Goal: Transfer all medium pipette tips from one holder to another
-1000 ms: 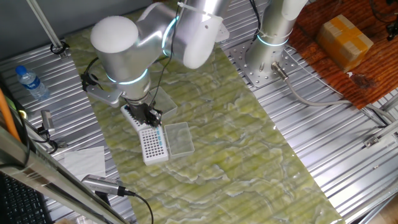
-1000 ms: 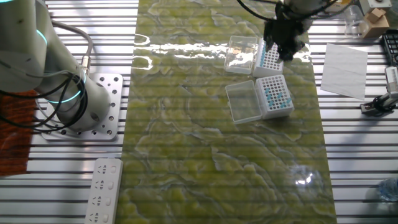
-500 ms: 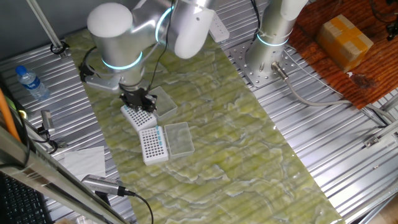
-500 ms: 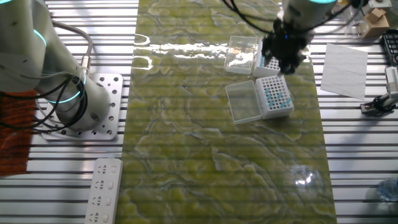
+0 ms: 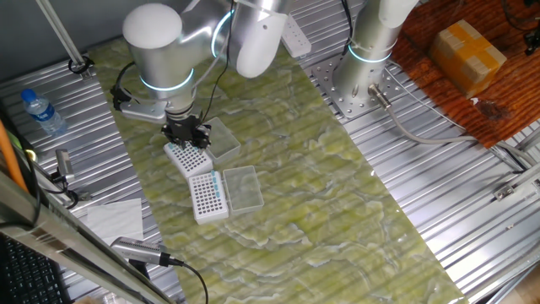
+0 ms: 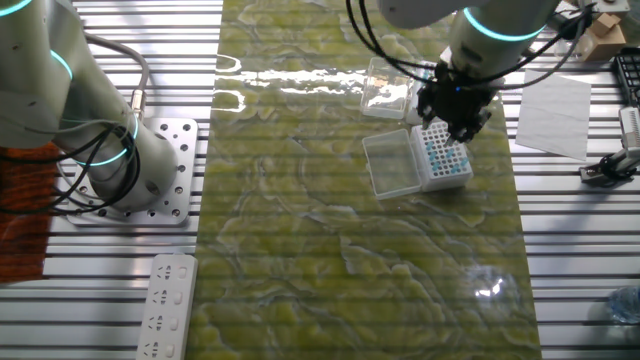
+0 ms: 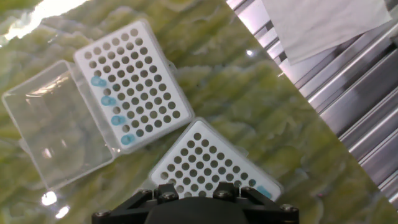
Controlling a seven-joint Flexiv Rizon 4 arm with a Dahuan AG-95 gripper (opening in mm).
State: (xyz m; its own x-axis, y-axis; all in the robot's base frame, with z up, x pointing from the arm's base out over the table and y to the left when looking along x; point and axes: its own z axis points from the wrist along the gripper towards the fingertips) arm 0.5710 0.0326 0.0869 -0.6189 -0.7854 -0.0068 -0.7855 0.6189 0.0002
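Two white grid holders lie side by side on the green mat. The near holder (image 5: 208, 196) (image 6: 445, 160) (image 7: 132, 84) carries a short row of light-blue medium pipette tips (image 7: 111, 111) along the edge next to its open clear lid (image 7: 50, 137). The other holder (image 5: 184, 157) (image 7: 208, 163) shows mostly bare holes and several blue tips. My gripper (image 5: 187, 135) (image 6: 452, 108) hangs right above this second holder. In the hand view its dark body (image 7: 193, 205) shows. The fingers are partly open.
Clear lids (image 5: 243, 186) (image 5: 221, 137) lie open beside the holders. A sheet of white paper (image 6: 553, 112) (image 7: 317, 22) rests on the ribbed metal table past the mat's edge. A water bottle (image 5: 40, 111) and a second arm's base (image 5: 363, 80) stand further off.
The arm has swung and the gripper has shifted a little, now standing over the mostly bare holder. Holders and lids have not moved.
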